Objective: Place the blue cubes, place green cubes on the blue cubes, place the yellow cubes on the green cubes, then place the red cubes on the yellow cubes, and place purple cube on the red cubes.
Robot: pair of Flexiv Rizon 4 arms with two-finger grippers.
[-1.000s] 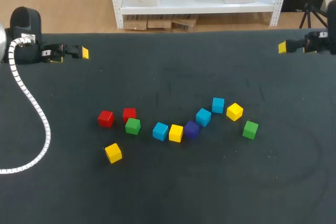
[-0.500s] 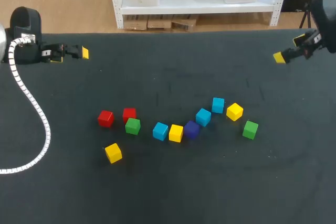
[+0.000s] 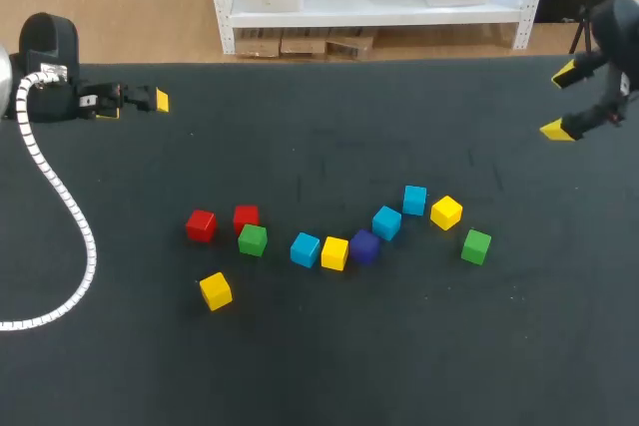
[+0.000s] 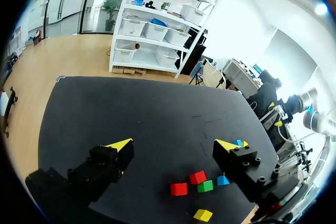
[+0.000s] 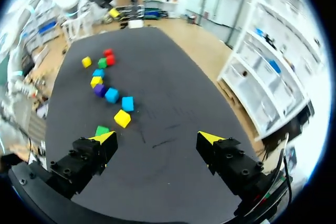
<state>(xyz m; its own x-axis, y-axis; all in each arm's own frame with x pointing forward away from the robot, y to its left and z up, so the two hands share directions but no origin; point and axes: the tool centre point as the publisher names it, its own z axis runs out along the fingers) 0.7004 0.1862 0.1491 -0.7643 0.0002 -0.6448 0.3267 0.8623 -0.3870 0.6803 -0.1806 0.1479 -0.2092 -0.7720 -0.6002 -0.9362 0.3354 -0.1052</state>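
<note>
Counting eleven cubes in all on the dark table (image 3: 319,127): three blue cubes (image 3: 414,200) (image 3: 386,222) (image 3: 306,248), two green cubes (image 3: 253,239) (image 3: 476,246), three yellow cubes (image 3: 446,212) (image 3: 334,252) (image 3: 216,290), two red cubes (image 3: 201,225) (image 3: 246,216), and just one purple cube (image 3: 364,246). Small, plain, solid-coloured blocks, every one lying singly on the tabletop, strung out in a loose crooked line. Over to the left pincer (image 4: 173,145): spread wide, gripping nothing, hanging well apart from the whole line, with the red pair as the nearest cubes out ahead of it. And now the right pincer (image 5: 157,138): spread wide as well, nothing between the yellow tips, also well clear of the cubes. Ahead of it, a green cube closest, then a yellow and a blue, then the purple tucked between a blue and a yellow, and the reds farthest off. Near the left end of the line, a stray yellow off on its own.
</note>
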